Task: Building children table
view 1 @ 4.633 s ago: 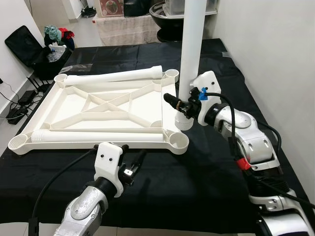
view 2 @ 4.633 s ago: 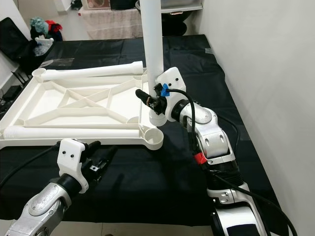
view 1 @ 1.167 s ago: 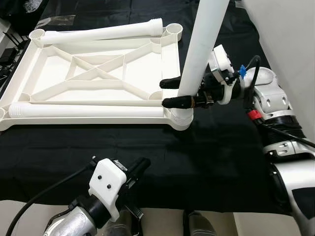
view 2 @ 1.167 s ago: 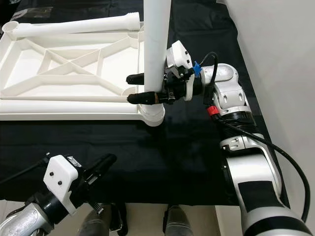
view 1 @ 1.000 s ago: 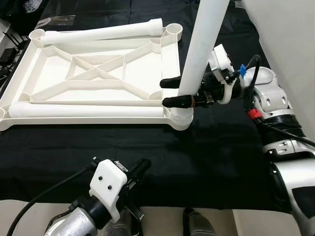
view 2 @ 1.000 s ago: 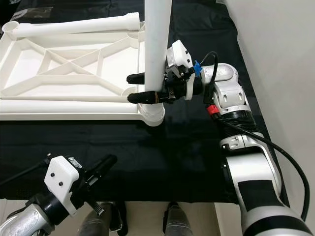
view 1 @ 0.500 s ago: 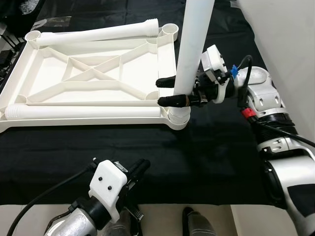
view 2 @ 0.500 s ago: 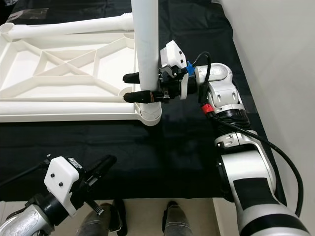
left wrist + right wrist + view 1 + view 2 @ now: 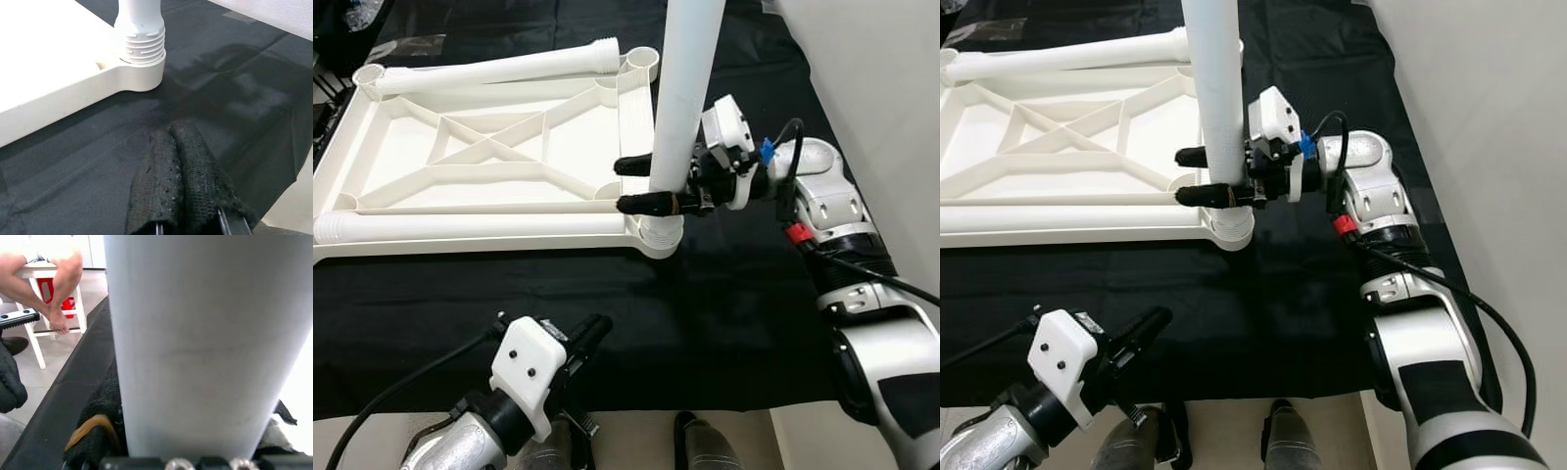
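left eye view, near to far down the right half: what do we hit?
left claw → corner socket → right claw gripping the upright leg → loose leg lying across the far edge

My head views are bright and sharp, lit evenly from above, with only soft shadows on the black cloth [image 9: 734, 284]. The white table top [image 9: 489, 166] nearly washes out. At my right wrist, the leg [image 9: 205, 342] looms close and blurred.
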You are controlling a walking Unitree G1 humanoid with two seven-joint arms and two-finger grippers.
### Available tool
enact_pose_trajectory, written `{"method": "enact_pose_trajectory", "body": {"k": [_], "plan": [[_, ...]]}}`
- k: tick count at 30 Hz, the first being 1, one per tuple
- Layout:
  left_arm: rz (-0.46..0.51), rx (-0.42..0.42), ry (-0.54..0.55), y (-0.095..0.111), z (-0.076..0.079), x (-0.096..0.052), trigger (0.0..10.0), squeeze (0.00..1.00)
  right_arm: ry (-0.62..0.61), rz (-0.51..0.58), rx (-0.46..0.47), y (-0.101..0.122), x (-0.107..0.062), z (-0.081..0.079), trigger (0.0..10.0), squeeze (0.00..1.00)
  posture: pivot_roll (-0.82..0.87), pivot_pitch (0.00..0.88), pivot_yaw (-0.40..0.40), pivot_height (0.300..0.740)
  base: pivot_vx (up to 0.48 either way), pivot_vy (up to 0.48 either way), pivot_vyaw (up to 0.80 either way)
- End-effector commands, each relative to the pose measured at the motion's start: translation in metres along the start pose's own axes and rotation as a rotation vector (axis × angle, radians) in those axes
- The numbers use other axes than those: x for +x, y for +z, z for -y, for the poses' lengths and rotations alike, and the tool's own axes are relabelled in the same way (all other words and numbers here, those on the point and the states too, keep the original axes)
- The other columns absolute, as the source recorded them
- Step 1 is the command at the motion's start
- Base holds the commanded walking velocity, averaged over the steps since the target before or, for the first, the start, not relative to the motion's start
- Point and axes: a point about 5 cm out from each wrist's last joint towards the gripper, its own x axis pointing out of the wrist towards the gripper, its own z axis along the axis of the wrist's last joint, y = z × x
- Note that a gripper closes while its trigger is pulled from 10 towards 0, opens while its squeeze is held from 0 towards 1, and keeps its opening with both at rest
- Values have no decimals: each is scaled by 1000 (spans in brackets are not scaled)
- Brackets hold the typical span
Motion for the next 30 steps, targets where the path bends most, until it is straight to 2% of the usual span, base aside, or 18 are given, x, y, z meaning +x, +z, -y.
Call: {"method": "enact_pose_trajectory", "body": {"k": [1,2,4,5,6,7,9,10,12,14,18,22,25,26,27,28,29,30], "plan": [[-35,-1,-7,-5,2,-3,10000,0,-119,-155,133,-39,4,-9,10000,0,49,352,3,740,0,0,0],[-35,-1,-7,-5,2,-3,10000,0,-119,-155,133,-39,4,-9,10000,0,49,352,3,740,0,0,0],[-35,4,-9,-5,4,-3,10000,0,-376,-286,215,-57,7,-12,10000,0,48,353,-20,740,0,0,0],[-35,4,-9,-5,4,-3,10000,0,-376,-286,215,-57,7,-12,10000,0,48,353,-20,740,0,0,0],[-32,5,2,-5,3,-3,10000,0,-638,-361,374,-75,22,-47,10000,0,21,355,-14,740,0,0,0],[-32,5,2,-5,3,-3,10000,0,-638,-361,374,-75,22,-47,10000,0,21,355,-14,740,0,0,0],[-27,1,9,-6,1,-1,10000,0,-810,-378,459,-83,24,-73,10000,0,6,350,-11,740,0,0,0],[-27,1,9,-6,1,-1,10000,0,-810,-378,459,-83,24,-73,10000,0,6,350,-11,740,0,0,0],[-24,0,2,-7,1,2,10000,0,-962,-328,480,-85,22,-74,10000,0,16,335,-5,740,0,0,0],[-24,6,-5,-9,0,3,10000,0,-1029,-302,482,-85,22,-73,10000,0,8,313,-2,740,0,0,0],[-26,15,-13,-13,-2,6,10000,0,-1085,-266,498,-86,26,-74,10000,0,10,286,-1,740,0,0,0],[-20,41,1,-15,-6,11,10000,0,-1173,-92,624,-80,34,-76,10000,0,12,260,1,740,0,0,0],[-19,45,8,-16,-7,12,10000,0,-1186,-47,635,-74,36,-75,10000,0,12,257,-1,740,0,0,0],[-18,47,11,-17,-8,13,10000,0,-1162,27,630,-63,37,-71,10000,0,13,252,-1,740,0,0,0],[-18,49,13,-18,-8,14,10000,0,-1110,134,590,-46,36,-61,10000,0,13,252,-2,740,0,0,0],[-17,50,13,-18,-8,14,10000,0,-970,317,443,-8,22,-36,10000,0,16,257,-5,740,0,0,0],[-17,50,13,-18,-8,14,10000,0,-970,317,443,-8,22,-36,10000,0,16,257,-5,740,0,0,0],[-14,50,13,-18,-7,14,10000,0,-895,387,372,11,13,-24,10000,0,17,258,-6,740,0,0,0]]}}
